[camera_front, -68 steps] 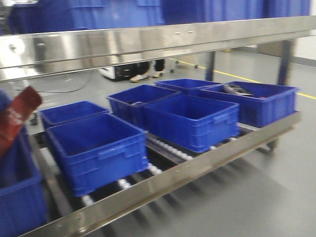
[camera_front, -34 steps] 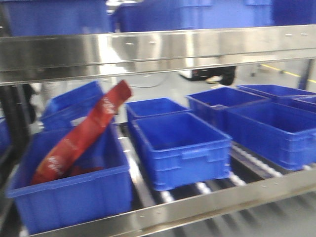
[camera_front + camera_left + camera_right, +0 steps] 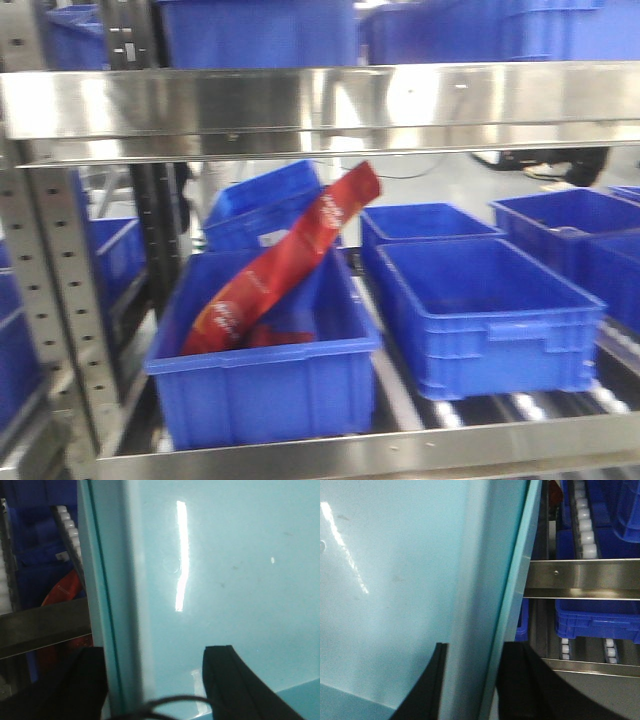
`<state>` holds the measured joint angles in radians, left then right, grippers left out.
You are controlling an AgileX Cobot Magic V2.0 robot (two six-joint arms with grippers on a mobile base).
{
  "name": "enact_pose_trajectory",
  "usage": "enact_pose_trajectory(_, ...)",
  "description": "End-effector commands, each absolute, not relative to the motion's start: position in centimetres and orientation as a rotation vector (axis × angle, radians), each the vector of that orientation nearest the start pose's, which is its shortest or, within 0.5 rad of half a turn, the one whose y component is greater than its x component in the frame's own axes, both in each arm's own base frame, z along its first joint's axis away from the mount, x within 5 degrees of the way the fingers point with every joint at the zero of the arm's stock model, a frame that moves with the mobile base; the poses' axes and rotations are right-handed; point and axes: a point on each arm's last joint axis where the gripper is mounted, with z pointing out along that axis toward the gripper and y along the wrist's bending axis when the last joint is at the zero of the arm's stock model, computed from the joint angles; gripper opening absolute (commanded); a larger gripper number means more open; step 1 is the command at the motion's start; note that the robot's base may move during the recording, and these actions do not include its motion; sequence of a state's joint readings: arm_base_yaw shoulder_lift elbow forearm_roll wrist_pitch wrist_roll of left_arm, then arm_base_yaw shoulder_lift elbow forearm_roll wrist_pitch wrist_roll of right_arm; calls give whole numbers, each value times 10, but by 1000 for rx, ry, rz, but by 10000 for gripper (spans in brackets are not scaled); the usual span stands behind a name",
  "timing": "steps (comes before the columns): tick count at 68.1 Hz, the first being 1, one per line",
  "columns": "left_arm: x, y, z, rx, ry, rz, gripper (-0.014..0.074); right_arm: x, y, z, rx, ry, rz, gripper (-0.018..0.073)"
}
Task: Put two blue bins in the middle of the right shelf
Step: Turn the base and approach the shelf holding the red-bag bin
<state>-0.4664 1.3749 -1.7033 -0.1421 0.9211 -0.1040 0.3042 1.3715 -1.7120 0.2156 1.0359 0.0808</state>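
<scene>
Both pincers, left pincer (image 3: 155, 680) and right pincer (image 3: 475, 680), are clamped on our pale blue bin (image 3: 225, 580); the shelf (image 3: 320, 100) drop's not done yet.

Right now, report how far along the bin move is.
Done: the pickup. Each hand grips a side wall of a light-blue bin, left hand and right hand with fingers straddling the wall. In hand: the carry, facing a shelf holding dark blue bins. Left: placing; no light-blue bin sits on the shelf in the front view. I cannot tell whether both bins are held.

Each gripper's pale blue bin (image 3: 225, 580) overflows the frame; its full outline cannot be determined.
</scene>
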Motion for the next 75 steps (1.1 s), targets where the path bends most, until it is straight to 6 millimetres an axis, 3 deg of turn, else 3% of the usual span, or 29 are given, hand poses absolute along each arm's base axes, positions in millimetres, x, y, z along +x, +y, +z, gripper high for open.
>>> enact_pose_trajectory(1, 238, -136, 504, 384, 1968, -564, -111, 257, 97, 493, -230, 2083, 485, -154)
enact_pose_trajectory(75, 238, -136, 504, 384, 1968, -564, -111, 257, 97, 493, -230, 2083, 485, -154)
